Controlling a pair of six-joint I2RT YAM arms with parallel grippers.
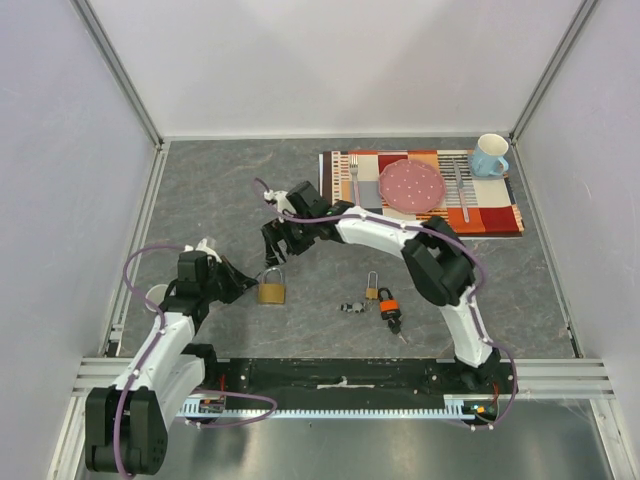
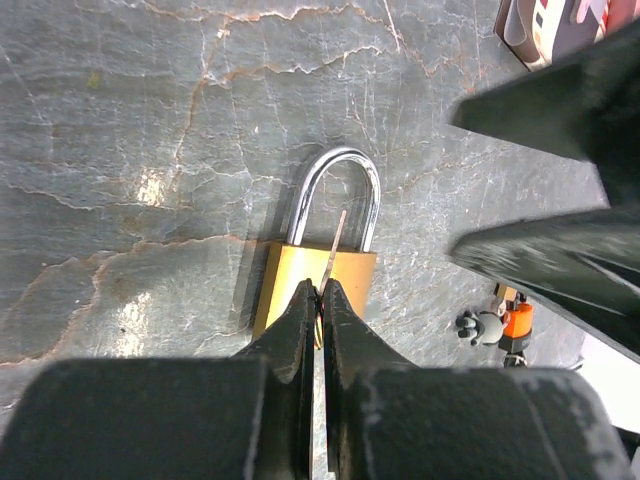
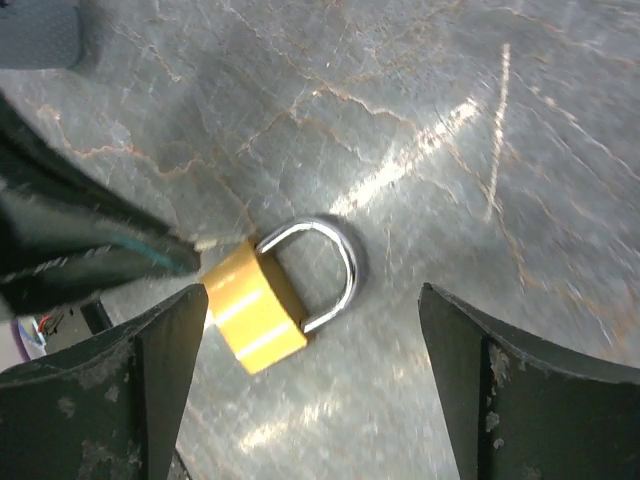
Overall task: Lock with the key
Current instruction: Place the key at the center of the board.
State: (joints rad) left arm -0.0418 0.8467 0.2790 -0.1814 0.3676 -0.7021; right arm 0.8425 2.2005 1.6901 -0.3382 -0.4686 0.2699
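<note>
Progress looks partial to us: our left end effector (image 2: 320, 292) is pinched shut on what we take for the key (image 2: 335, 245), its blade over the brass padlock (image 2: 285, 285) just ahead, our right end effector (image 3: 312, 292) gapes above it, and insertion and turning seemingly remain.

My left fingers (image 2: 296, 335) hide the brass padlock's (image 2: 292, 272) lower body. The key (image 2: 333, 240) shows only a thin edge.
</note>
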